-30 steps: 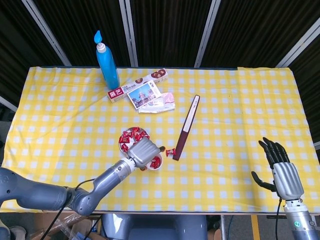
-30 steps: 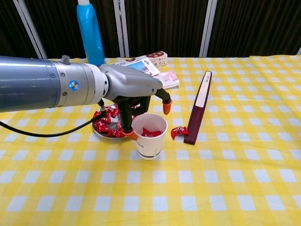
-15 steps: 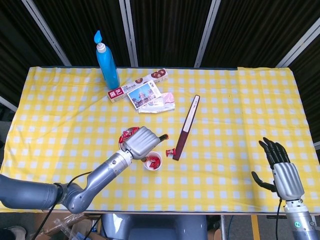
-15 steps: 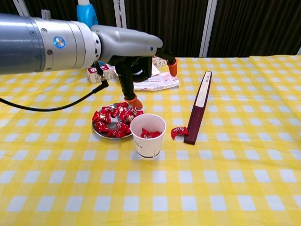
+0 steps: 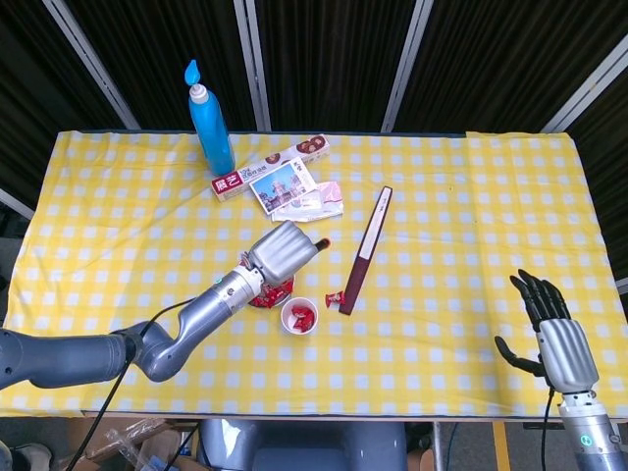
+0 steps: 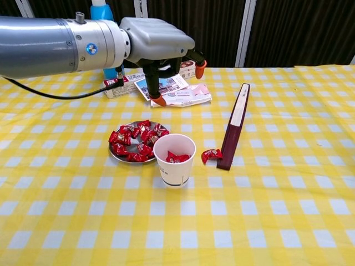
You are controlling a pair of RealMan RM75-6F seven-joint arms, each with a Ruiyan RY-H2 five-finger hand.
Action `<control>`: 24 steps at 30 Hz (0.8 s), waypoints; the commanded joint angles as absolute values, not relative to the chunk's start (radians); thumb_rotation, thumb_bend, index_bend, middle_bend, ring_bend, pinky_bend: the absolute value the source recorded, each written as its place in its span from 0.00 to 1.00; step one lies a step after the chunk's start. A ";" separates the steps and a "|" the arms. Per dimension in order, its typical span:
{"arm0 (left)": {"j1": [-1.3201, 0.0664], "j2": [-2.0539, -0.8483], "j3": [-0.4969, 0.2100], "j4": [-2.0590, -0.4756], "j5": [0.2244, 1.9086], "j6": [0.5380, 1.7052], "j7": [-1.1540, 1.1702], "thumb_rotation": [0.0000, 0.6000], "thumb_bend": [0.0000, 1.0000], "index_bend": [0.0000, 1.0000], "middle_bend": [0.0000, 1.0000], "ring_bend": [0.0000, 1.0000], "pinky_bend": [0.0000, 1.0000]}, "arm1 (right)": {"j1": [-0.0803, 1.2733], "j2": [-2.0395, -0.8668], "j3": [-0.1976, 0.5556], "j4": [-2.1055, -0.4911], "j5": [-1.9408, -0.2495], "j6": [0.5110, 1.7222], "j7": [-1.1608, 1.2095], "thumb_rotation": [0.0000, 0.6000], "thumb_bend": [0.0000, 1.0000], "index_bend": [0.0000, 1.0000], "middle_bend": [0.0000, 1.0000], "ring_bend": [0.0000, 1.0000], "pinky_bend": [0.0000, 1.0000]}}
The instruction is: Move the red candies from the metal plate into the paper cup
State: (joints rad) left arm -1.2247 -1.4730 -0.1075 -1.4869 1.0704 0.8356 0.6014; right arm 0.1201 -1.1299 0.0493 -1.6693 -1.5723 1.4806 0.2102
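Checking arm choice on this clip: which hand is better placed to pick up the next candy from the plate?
Left. The left hand hovers empty above the metal plate of red candies, beside the paper cup. The right hand sits at the table's far right edge, well away from both.

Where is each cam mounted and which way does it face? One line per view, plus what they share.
Head view: high above the near table edge, looking steeply down; shows the left hand and right hand.
Chest view: low at the near edge, facing across the table toward the dark curtain; only the left hand shows.
Shared: paper cup, metal plate, blue bottle, dark red box.
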 commanded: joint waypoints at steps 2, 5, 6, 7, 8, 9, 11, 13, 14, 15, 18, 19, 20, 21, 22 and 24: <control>-1.265 -1.552 -0.053 -1.320 1.299 0.781 0.506 1.00 0.15 0.30 0.85 0.84 0.95 | 0.121 -1.128 0.049 -1.672 -1.572 1.479 0.213 1.00 0.39 0.00 0.00 0.00 0.00; -1.279 -1.589 -0.035 -1.247 1.395 0.769 0.410 1.00 0.15 0.34 0.85 0.84 0.95 | 0.121 -1.127 0.050 -1.673 -1.571 1.478 0.216 1.00 0.39 0.00 0.00 0.00 0.00; -1.281 -1.603 -0.031 -1.228 1.416 0.768 0.375 1.00 0.15 0.35 0.85 0.84 0.95 | 0.121 -1.126 0.050 -1.673 -1.570 1.479 0.218 1.00 0.39 0.00 0.00 0.00 0.00; -1.283 -1.617 -0.029 -1.208 1.434 0.765 0.342 1.00 0.15 0.35 0.85 0.84 0.95 | 0.121 -1.126 0.050 -1.674 -1.570 1.479 0.219 1.00 0.39 0.00 0.00 0.00 0.00; -1.286 -1.629 -0.025 -1.189 1.451 0.761 0.315 1.00 0.15 0.36 0.85 0.84 0.95 | 0.121 -1.126 0.051 -1.674 -1.570 1.479 0.220 1.00 0.39 0.00 0.00 0.00 0.00; -1.290 -1.642 -0.019 -1.170 1.466 0.753 0.292 1.00 0.15 0.36 0.85 0.84 0.95 | 0.120 -1.125 0.051 -1.674 -1.569 1.479 0.222 1.00 0.39 0.00 0.00 0.00 0.00; -1.294 -1.665 -0.011 -1.136 1.490 0.745 0.257 1.00 0.15 0.37 0.85 0.84 0.95 | 0.121 -1.124 0.051 -1.675 -1.569 1.478 0.226 1.00 0.39 0.00 0.00 0.00 0.00; -1.296 -1.690 -0.008 -1.102 1.505 0.738 0.226 1.00 0.15 0.39 0.85 0.84 0.95 | 0.121 -1.123 0.052 -1.675 -1.570 1.479 0.229 1.00 0.39 0.00 0.00 0.00 0.00; -1.297 -1.701 -0.007 -1.088 1.509 0.734 0.212 1.00 0.15 0.39 0.85 0.84 0.95 | 0.121 -1.123 0.052 -1.676 -1.570 1.480 0.231 1.00 0.39 0.00 0.00 0.00 0.00; -1.297 -1.708 -0.006 -1.077 1.512 0.730 0.204 1.00 0.15 0.39 0.85 0.84 0.95 | 0.121 -1.122 0.052 -1.676 -1.570 1.480 0.232 1.00 0.39 0.00 0.00 0.00 0.00; -1.301 -1.737 -0.005 -1.035 1.528 0.723 0.175 1.00 0.15 0.39 0.85 0.84 0.95 | 0.120 -1.122 0.051 -1.676 -1.573 1.481 0.231 1.00 0.39 0.00 0.00 0.00 0.00; -1.303 -1.745 -0.005 -1.021 1.532 0.721 0.168 1.00 0.15 0.39 0.85 0.84 0.95 | 0.120 -1.122 0.052 -1.676 -1.572 1.482 0.232 1.00 0.39 0.00 0.00 0.00 0.00; -1.305 -1.754 -0.006 -1.008 1.536 0.719 0.160 1.00 0.15 0.40 0.85 0.84 0.95 | 0.120 -1.122 0.052 -1.676 -1.572 1.483 0.233 1.00 0.39 0.00 0.00 0.00 0.00; -1.306 -1.760 -0.007 -1.000 1.538 0.717 0.155 1.00 0.15 0.40 0.85 0.84 0.95 | 0.119 -1.122 0.052 -1.676 -1.572 1.483 0.233 1.00 0.39 0.00 0.00 0.00 0.00; -1.309 -1.767 -0.009 -0.989 1.541 0.713 0.147 1.00 0.15 0.40 0.85 0.84 0.95 | 0.119 -1.122 0.052 -1.677 -1.571 1.483 0.234 1.00 0.39 0.00 0.00 0.00 0.00; -1.314 -1.780 -0.011 -0.972 1.548 0.708 0.134 1.00 0.15 0.40 0.85 0.84 0.95 | 0.120 -1.121 0.053 -1.677 -1.571 1.482 0.235 1.00 0.39 0.00 0.00 0.00 0.00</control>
